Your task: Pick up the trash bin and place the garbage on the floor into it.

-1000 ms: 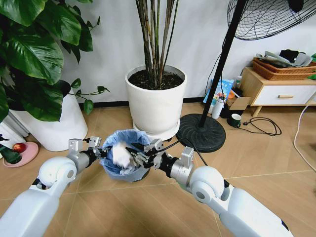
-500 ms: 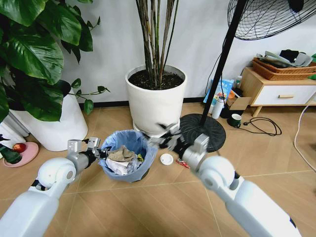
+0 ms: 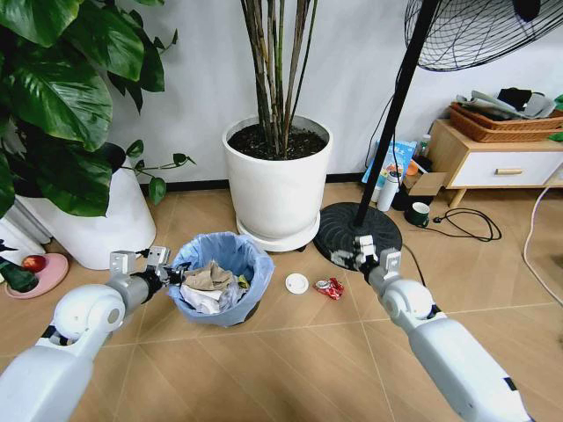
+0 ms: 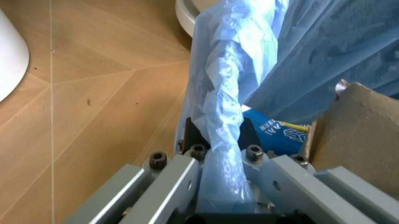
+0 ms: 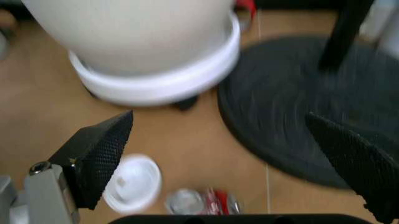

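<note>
Nearest the robot, the left claw (image 3: pixel 167 274) was clamped on the rim of the trash bin (image 3: pixel 222 255), at the bin's nine o'clock side; the left wrist view showed its fingers (image 4: pixel 163 179) pinching a fold of the blue liner (image 4: pixel 225 135). The bin stood on the floor (image 3: pixel 264 369) holding crumpled paper (image 3: pixel 209 280) and other wrappers.

Just beyond, at the bin's three o'clock, two pieces of garbage lay loose: a white lid (image 3: pixel 297 283) and, beside it, a crushed red can (image 3: pixel 331 287). The right claw (image 3: pixel 365 255) hovered above the can with its fingers (image 5: pixel 100 154) spread wide and nothing between them.

Judgement: the task was well advanced. Part of the litter was binned; lid and can were left.

Clearances: bare floor surrounded both items on the near side. Farther off, at the can's one o'clock, the fan base (image 3: pixel 356 233) sat near, and the white plant pot (image 3: pixel 278 180) stood at the lid's twelve o'clock. A descent onto either item appeared unobstructed, though the fan base edge limited room on the far side.
</note>
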Robot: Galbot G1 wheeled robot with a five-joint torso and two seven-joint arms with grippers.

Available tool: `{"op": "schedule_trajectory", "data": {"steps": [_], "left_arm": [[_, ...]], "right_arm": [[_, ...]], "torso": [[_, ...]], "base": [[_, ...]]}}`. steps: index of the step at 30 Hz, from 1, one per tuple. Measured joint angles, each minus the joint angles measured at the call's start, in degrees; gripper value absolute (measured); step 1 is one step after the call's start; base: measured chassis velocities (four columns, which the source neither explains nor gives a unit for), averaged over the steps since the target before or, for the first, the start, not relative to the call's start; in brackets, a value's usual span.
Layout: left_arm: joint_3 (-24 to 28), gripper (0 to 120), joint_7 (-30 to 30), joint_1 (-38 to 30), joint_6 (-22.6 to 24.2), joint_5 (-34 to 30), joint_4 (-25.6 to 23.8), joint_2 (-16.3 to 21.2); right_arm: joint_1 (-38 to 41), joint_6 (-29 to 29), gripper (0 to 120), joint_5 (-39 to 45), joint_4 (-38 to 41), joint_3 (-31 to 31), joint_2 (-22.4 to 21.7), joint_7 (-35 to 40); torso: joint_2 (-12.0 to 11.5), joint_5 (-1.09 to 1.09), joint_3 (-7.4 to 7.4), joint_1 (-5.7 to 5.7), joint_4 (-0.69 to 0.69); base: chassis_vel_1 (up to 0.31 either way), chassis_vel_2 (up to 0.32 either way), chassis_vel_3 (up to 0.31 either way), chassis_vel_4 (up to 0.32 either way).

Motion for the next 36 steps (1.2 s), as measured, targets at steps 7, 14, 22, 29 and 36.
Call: {"op": "schedule_trajectory", "data": {"steps": [7,14,22,29,36], "left_arm": [[-0.3,0,0.1,0.6,0.0,0.0,-0.4,0.1],[-0.3,0,0.1,0.9,0.0,0.2,-0.7,-0.3],[-0.6,0,0.1,1.5,0.0,0.3,-1.2,-0.3],[-0.7,0,0.1,2.1,0.0,0.6,-1.7,-0.6],[-0.9,0,0.1,2.2,0.0,0.6,-1.9,-0.3]], "right_arm": [[1.8,2.6,100,-2.7,-10.5,0.2,3.6,-2.8],[4.3,3.6,100,-4.0,-16.5,0.3,6.1,-4.5],[8.5,4.7,100,-7.6,-25.1,0.1,10.1,-5.8],[10.7,5.0,100,-9.8,-30.4,1.2,12.7,-6.2],[12.0,5.0,100,-12.0,-34.3,3.0,13.9,-6.6]], "torso": [[0.0,0.0,0.0,0.0,0.01],[0.0,-0.01,0.0,0.0,0.0],[0.0,0.0,0.0,0.0,0.01],[0.0,-0.01,0.0,0.0,0.01],[0.0,-0.01,0.0,0.0,0.0]], "base": [[0.0,0.0,0.0,0.0],[0.0,0.0,0.0,0.0],[0.0,0.0,0.0,0.0],[0.0,0.0,0.0,0.0],[0.0,0.0,0.0,0.0]]}}
